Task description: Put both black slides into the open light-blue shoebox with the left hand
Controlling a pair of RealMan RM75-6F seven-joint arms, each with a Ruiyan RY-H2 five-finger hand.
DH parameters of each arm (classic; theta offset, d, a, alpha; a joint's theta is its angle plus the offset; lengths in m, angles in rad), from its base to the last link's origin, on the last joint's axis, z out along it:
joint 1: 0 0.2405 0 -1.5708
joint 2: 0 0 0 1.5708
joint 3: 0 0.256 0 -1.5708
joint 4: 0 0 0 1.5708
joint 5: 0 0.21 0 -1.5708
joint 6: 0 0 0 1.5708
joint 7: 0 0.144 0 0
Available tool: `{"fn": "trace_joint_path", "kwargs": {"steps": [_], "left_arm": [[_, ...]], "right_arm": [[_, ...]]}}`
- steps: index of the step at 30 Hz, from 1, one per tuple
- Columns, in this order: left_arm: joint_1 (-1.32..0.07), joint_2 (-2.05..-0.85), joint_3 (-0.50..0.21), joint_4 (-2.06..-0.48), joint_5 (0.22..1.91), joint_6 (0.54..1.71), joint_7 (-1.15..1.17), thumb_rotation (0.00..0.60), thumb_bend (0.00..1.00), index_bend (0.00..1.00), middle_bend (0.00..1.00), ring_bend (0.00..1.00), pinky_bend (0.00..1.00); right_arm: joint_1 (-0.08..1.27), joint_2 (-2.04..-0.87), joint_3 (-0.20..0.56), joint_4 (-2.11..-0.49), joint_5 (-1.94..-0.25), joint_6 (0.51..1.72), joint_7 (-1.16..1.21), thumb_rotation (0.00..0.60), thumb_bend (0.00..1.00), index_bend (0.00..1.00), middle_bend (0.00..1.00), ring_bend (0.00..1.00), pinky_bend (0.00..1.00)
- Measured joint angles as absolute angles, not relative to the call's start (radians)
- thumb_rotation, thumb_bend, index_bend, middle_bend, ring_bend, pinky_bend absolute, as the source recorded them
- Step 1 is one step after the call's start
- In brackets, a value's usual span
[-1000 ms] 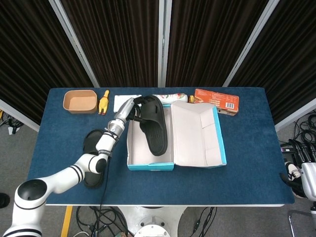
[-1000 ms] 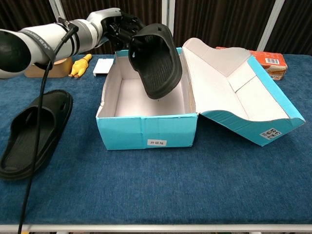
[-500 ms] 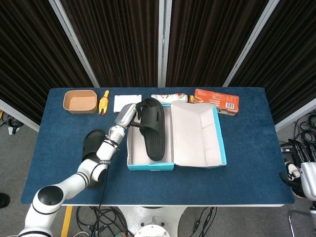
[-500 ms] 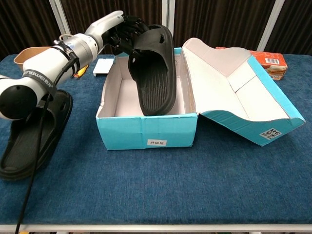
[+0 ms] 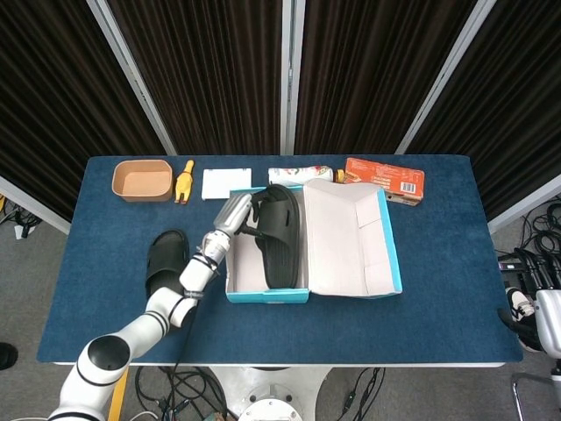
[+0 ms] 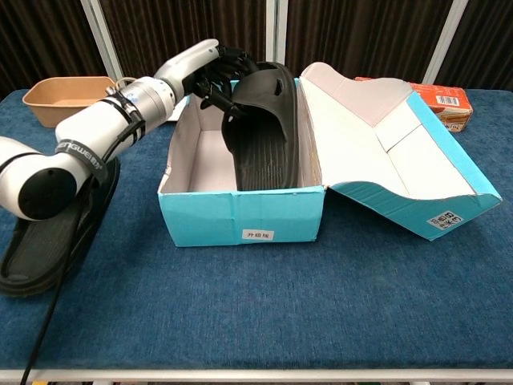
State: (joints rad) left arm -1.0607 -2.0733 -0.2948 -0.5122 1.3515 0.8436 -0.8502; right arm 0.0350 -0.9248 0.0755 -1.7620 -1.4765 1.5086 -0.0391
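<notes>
Slide [image 6: 264, 128] now sits lower than a second ago, down inside the shoebox [image 6: 240, 212] near the middle of the frame; before, it hung tilted above the box; the left hand [image 6: 216, 74] still grips it at the toe end, fingers curled on the strap; the left arm has swung closer to the box; the slide is black, with its heel pointing to the front wall and its toe end leaning up on the far edge; the second slide [image 6: 52, 233] lies flat on the blue bench [image 6: 321, 321] at the lower left of the chest view, partly under the arm; the shoebox is light blue outside and white inside, its lid [image 6: 385, 152] flopped open to the right; a small white label [image 6: 257, 234] on the front wall has tiny writing, too small to read; another label [image 6: 443, 217] sits on the lid edge, also too small to read; the right hand does not show in either view.
</notes>
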Motion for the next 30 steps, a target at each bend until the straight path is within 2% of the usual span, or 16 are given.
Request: {"fn": "trace_joint_path", "kwargs": {"steps": [7,11,13,15,16,19,23,26,30], "left_arm": [[-1.080,-2.053,-0.332,-0.562,1.284,0.704,-0.862,0.600,0.00,0.50,0.51,0.65,0.83],[-1.081,-2.050,-0.344,-0.573,1.255,0.662,-0.846,0.600,0.00,0.50,0.51,0.65,0.82],[-1.082,-2.050,-0.344,-0.576,1.251,0.652,-0.831,0.600,0.00,0.50,0.51,0.62,0.79],[-1.082,-2.050,-0.342,-0.580,1.252,0.646,-0.815,0.600,0.00,0.48,0.50,0.53,0.73],[-1.083,-2.050,-0.340,-0.581,1.253,0.646,-0.807,0.600,0.00,0.47,0.50,0.52,0.72],[-1.082,-2.050,-0.331,-0.585,1.258,0.648,-0.768,0.600,0.00,0.38,0.44,0.35,0.62],[-1.080,-2.045,-0.316,-0.597,1.268,0.652,-0.710,0.600,0.00,0.18,0.25,0.14,0.42],[-1.077,-2.037,-0.307,-0.612,1.272,0.655,-0.667,0.600,0.00,0.12,0.14,0.05,0.32],[-1.069,-2.022,-0.302,-0.636,1.271,0.663,-0.612,0.600,0.00,0.09,0.08,0.02,0.28]], "right_arm": [[0.034,-0.923,0.076,-1.763,-1.472,1.508,-0.039,0.600,0.09,0.00,0.11,0.00,0.06],[0.036,-0.922,0.077,-1.764,-1.471,1.505,-0.042,0.600,0.09,0.00,0.11,0.00,0.06],[0.037,-0.922,0.078,-1.766,-1.470,1.504,-0.044,0.600,0.09,0.00,0.11,0.00,0.06],[0.037,-0.921,0.078,-1.768,-1.470,1.504,-0.046,0.600,0.09,0.00,0.11,0.00,0.06],[0.038,-0.920,0.078,-1.770,-1.470,1.503,-0.047,0.600,0.09,0.00,0.11,0.00,0.06],[0.038,-0.919,0.078,-1.774,-1.471,1.502,-0.051,0.600,0.09,0.00,0.11,0.00,0.06],[0.037,-0.916,0.077,-1.780,-1.474,1.505,-0.055,0.600,0.10,0.00,0.11,0.00,0.06],[0.034,-0.915,0.076,-1.783,-1.475,1.510,-0.056,0.600,0.10,0.00,0.11,0.00,0.06],[0.030,-0.915,0.074,-1.785,-1.481,1.517,-0.054,0.600,0.11,0.00,0.11,0.00,0.06]]}}
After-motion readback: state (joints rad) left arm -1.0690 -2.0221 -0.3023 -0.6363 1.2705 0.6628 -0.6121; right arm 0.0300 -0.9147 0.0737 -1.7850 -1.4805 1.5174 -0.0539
